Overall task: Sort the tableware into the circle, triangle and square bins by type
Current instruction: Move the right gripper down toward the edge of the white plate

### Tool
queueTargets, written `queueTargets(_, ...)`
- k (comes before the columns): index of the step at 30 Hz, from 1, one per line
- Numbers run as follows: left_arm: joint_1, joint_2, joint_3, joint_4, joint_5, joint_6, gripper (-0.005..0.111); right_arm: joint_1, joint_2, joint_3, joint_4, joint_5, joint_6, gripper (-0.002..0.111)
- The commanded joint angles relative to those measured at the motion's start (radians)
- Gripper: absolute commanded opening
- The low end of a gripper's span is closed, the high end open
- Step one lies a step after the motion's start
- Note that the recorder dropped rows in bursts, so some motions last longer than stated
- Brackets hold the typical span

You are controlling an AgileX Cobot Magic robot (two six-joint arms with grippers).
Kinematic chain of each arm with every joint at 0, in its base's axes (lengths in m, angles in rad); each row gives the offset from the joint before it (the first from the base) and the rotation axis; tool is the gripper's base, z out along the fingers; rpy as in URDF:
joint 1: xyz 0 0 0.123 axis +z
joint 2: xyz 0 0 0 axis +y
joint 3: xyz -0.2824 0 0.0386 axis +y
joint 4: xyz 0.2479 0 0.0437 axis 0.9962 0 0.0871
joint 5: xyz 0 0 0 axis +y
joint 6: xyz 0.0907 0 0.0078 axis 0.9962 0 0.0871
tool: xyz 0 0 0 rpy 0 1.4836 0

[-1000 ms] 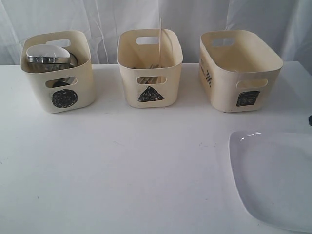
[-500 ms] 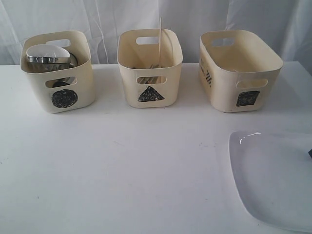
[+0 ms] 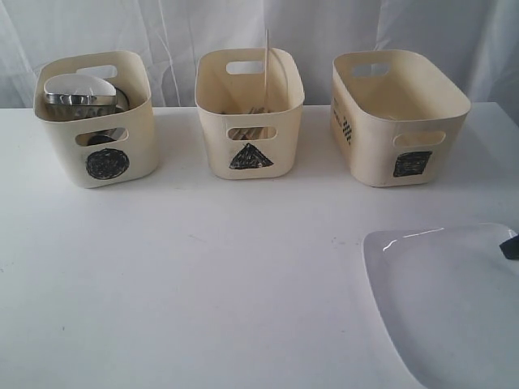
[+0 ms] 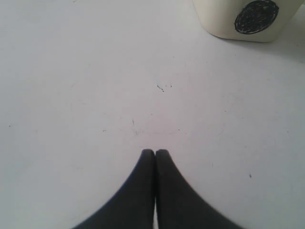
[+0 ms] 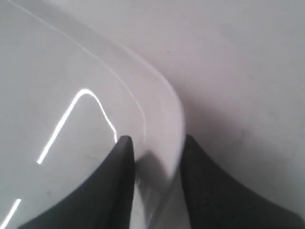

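Observation:
The large white rounded-square plate (image 3: 438,300) lies at the table's front right. My right gripper (image 5: 157,140) straddles its rim (image 5: 164,95), one finger over the plate's inside and one outside, still closing on it; only a dark fingertip (image 3: 510,245) shows at the exterior view's right edge. My left gripper (image 4: 155,151) is shut and empty above bare table near the circle bin (image 4: 243,19). The circle bin (image 3: 97,121) holds steel ware (image 3: 77,99) with a white bowl (image 3: 79,83) on top. A wooden chopstick (image 3: 266,57) sticks up from the triangle bin (image 3: 250,138).
The square bin (image 3: 389,121) stands at the back right, behind the plate, and shows nothing inside. A white curtain hangs behind the three bins. The white table (image 3: 203,275) runs wide in front of them.
The right jaws are closing on the plate's rim. The plate has shifted left in the exterior view, and the dark fingertip now shows at its right edge. The left gripper has not moved.

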Motion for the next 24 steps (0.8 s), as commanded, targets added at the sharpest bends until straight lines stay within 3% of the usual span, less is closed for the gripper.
queueTargets(1, 0.0, -0.004, 0.003, -0.011, 0.011, 0.0, 0.0, 0.001, 0.046, 0.017, -0.112, -0.11, 0.017, 0.0)
queueTargets(4, 0.0, -0.004, 0.003, -0.011, 0.011, 0.0, 0.0, 0.001, 0.046, 0.017, -0.059, -0.108, 0.019, 0.002)
queueTargets(11, 0.0, -0.004, 0.003, -0.011, 0.011, 0.0, 0.0, 0.015, 0.085, 0.017, 0.061, -0.169, -0.099, 0.047)
queueTargets(13, 0.0, -0.004, 0.003, -0.011, 0.011, 0.0, 0.0, 0.027, 0.112, 0.017, 0.061, -0.195, -0.145, 0.05)
queueTargets(16, 0.0, -0.004, 0.003, -0.011, 0.011, 0.0, 0.0, 0.054, 0.152, 0.017, 0.056, -0.21, -0.156, 0.043)
queueTargets(20, 0.0, -0.004, 0.003, -0.011, 0.011, 0.0, 0.0, 0.107, 0.167, 0.017, -0.029, -0.205, -0.129, 0.005)
queueTargets(21, 0.0, -0.004, 0.003, -0.011, 0.011, 0.0, 0.0, 0.116, 0.165, 0.017, -0.044, -0.209, -0.092, 0.0)
queueTargets(24, 0.0, -0.004, 0.003, -0.011, 0.011, 0.0, 0.0, 0.144, 0.139, 0.017, -0.075, -0.212, 0.017, 0.0)
